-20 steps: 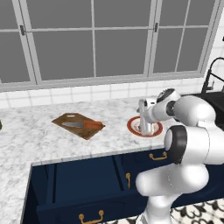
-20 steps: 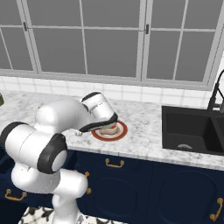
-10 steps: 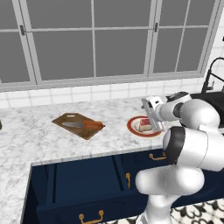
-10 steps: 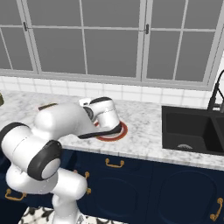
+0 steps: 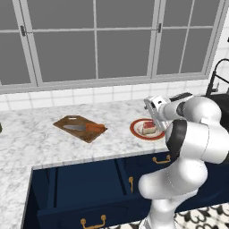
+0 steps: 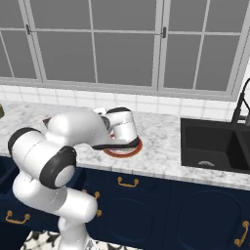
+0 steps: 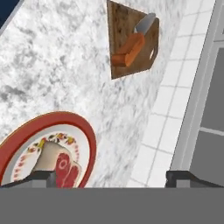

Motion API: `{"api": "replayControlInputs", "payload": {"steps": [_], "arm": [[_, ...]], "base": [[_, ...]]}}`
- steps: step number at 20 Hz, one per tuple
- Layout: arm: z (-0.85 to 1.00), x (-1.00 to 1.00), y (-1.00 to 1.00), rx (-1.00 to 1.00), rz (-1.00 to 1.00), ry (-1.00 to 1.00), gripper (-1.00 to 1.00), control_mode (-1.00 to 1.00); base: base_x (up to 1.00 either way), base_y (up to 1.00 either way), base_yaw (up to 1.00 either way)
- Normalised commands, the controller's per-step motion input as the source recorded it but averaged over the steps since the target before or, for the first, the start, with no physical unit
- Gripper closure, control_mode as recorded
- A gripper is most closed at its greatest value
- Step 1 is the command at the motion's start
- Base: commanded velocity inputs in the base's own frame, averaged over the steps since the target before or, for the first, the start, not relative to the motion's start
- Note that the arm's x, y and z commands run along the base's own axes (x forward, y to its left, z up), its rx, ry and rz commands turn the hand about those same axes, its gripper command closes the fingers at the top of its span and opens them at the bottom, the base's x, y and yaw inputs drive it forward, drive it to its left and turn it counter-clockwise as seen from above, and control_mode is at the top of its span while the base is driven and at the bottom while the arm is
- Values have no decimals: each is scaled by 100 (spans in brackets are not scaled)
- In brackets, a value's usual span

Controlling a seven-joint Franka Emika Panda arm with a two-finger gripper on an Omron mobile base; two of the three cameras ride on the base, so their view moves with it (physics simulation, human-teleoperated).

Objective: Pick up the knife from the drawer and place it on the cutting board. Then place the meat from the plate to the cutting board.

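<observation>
1. The knife (image 5: 85,128) lies flat on the cutting board (image 5: 79,128), orange handle toward the plate and grey blade toward the far end – the hand view shows it (image 7: 131,43) resting slantwise across the board (image 7: 127,41).
2. The meat (image 5: 148,129) sits on the plate (image 5: 137,132), red-pink face up with its pale side showing; the plate stands on the marble counter (image 5: 27,138), well apart from the board.
3. The gripper (image 7: 109,177) hangs beside the plate with its fingers spread wide and nothing between them – one fingertip (image 7: 41,177) is over the meat (image 7: 59,164).
4. The drawer (image 5: 80,188) stands pulled open below the counter.
</observation>
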Motion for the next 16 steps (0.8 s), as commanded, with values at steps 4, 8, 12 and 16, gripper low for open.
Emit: {"api": "replayControlInputs", "payload": {"steps": [4,8,12,16], "arm": [[40,36,-35,55,27,66,-100,-100],[36,14,-15,29,50,69,-100,-100],[68,29,-45,11,51,43,-100,-100],[92,54,-60,15,45,27,-100,-100]], "base": [[0,0,0],[0,0,0],[0,0,0],[0,0,0]]}}
